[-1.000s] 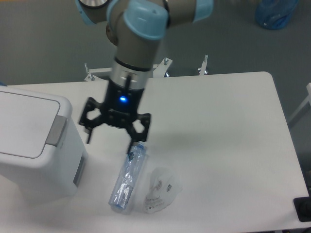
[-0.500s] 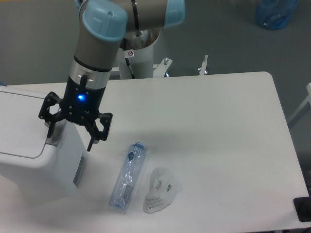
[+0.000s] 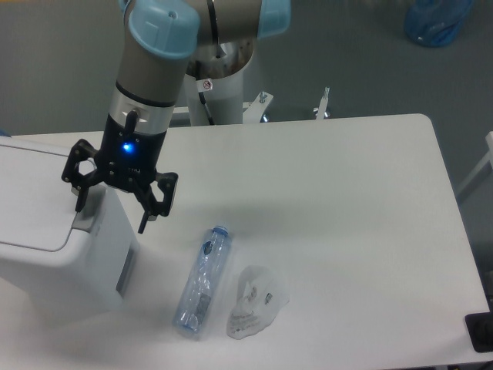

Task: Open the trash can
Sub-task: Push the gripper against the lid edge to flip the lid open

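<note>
The white boxy trash can (image 3: 46,247) stands at the left edge of the table, its flat lid (image 3: 31,200) down. Its grey button (image 3: 85,218) on the right rim is partly hidden behind my gripper. A grey panel (image 3: 125,270) shows on its right side. My gripper (image 3: 110,218) is open and empty, pointing down over the can's right rim. One fingertip (image 3: 78,206) hangs at the button and the other (image 3: 142,228) just off the can's right side.
A clear crushed plastic bottle (image 3: 202,281) lies on the white table (image 3: 347,231) right of the can. A crumpled clear wrapper (image 3: 254,303) lies beside it. The robot's base stands behind the table's far edge.
My gripper swung left from above the bottle to the can's right rim, then rose very slightly in the last half second. It stayed open. The bottle and wrapper did not move.
</note>
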Controlling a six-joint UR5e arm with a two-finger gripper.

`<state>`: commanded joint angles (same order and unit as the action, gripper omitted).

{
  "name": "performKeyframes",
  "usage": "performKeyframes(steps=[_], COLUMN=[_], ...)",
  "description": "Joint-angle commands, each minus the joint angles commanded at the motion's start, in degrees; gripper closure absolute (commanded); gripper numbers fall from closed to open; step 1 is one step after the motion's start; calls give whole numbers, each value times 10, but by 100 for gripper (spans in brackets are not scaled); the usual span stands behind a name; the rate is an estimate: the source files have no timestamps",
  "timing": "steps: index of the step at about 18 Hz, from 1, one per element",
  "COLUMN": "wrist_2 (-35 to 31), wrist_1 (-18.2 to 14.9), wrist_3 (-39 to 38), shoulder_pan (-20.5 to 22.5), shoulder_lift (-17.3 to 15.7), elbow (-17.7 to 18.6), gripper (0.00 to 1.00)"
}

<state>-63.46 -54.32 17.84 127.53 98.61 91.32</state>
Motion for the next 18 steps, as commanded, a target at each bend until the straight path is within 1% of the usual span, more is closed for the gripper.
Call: performKeyframes(steps=[8, 10, 18], wrist_2=[-1, -1, -1], wrist_1=[4, 11, 11], wrist_3=[1, 1, 1], shoulder_pan=[-2, -2, -2], shoulder_lift=[7, 10, 11], elbow=[1, 1, 3], gripper=[0, 0, 0])
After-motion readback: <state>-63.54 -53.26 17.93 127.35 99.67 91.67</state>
